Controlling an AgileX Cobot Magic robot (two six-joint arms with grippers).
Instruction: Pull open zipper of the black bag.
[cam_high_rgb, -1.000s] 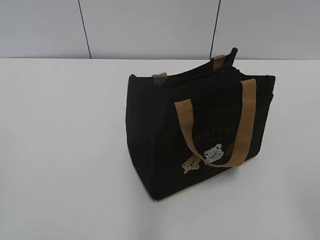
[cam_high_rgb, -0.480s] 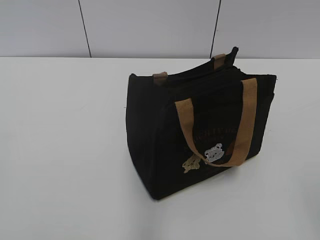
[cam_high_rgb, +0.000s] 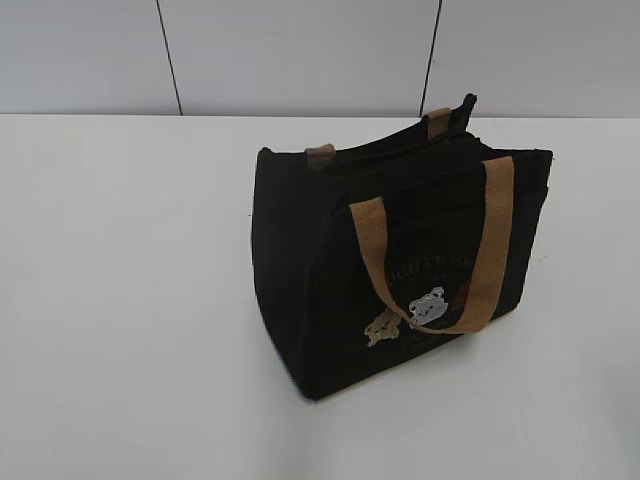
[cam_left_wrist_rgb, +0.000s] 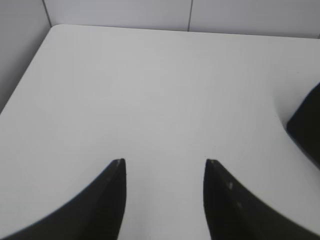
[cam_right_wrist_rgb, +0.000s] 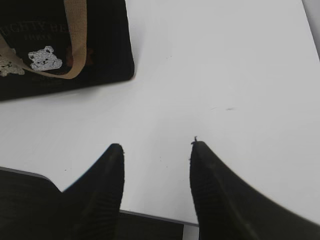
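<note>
Item: boxy black fabric tote bag (cam_high_rgb: 400, 270) with tan webbing handles (cam_high_rgb: 488, 250), upright mid-table; soft, likely light, so expect it to slide unless you brace it

Zipper: you cannot make out the pull along the dark top edge

Left gripper (cam_left_wrist_rgb: 165, 162) and right gripper (cam_right_wrist_rgb: 156, 145): both parted, empty, over bare white table (cam_high_rgb: 120, 300)

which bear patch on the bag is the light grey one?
The right-hand bear patch on the black bag, inside the hanging tan handle loop. Its neighbour, the left bear patch, is tan.
</note>
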